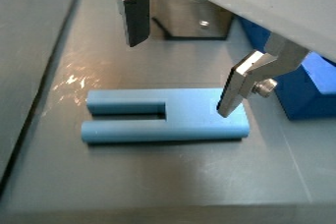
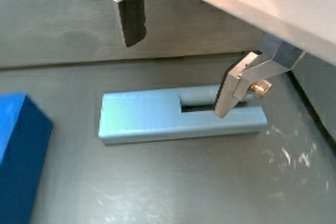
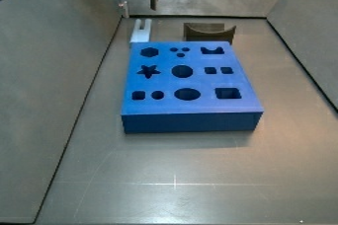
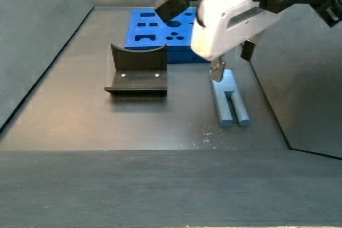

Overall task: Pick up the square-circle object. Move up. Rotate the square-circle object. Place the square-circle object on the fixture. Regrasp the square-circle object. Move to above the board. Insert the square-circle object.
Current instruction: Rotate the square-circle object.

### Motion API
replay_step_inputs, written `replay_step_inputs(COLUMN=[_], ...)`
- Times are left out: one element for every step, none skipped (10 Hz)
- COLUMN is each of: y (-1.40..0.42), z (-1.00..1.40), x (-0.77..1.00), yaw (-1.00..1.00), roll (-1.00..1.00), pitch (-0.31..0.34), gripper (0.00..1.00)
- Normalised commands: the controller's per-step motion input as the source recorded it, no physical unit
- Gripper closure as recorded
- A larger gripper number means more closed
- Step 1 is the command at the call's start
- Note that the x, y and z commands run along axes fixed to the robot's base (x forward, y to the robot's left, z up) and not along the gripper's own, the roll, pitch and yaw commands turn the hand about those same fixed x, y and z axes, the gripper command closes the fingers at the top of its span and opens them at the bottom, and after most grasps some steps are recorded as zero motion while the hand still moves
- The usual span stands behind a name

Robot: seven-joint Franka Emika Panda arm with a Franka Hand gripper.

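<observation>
While the gripper (image 1: 182, 59) is hovering over the square-circle object (image 1: 167, 118) lying flat on the floor, its fingers (image 2: 129, 17) are standing wide apart, gripping nothing. Both side views and one wrist view are showing the fixture (image 4: 136, 70) beside the board (image 4: 158, 30).

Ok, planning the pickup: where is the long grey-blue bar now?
The long grey-blue bar lies flat on the floor in a side view, beside the dark fixture, under the open gripper.

End effector (image 1: 182, 56) hangs low, fingers (image 1: 133, 17) spread wide, empty.
</observation>
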Motion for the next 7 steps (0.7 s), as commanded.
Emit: replay_step_inputs(y=[0.0,0.0,0.0,0.0,0.0,0.0,0.0], z=[-0.06,-0.06,-0.05,-0.05,-0.05,-0.05,-0.05], x=[0.02,0.02,0.02,0.02,0.02,0.02,0.02], yaw=[1.0,1.0,1.0,1.0,1.0,1.0,1.0], roll=[0.0,0.0,0.0,0.0,0.0,0.0,0.0], pitch=[0.002,0.002,0.003,0.003,0.003,0.003,0.003], gripper=[0.0,0.0,0.0,0.0,0.0,0.0,0.0])
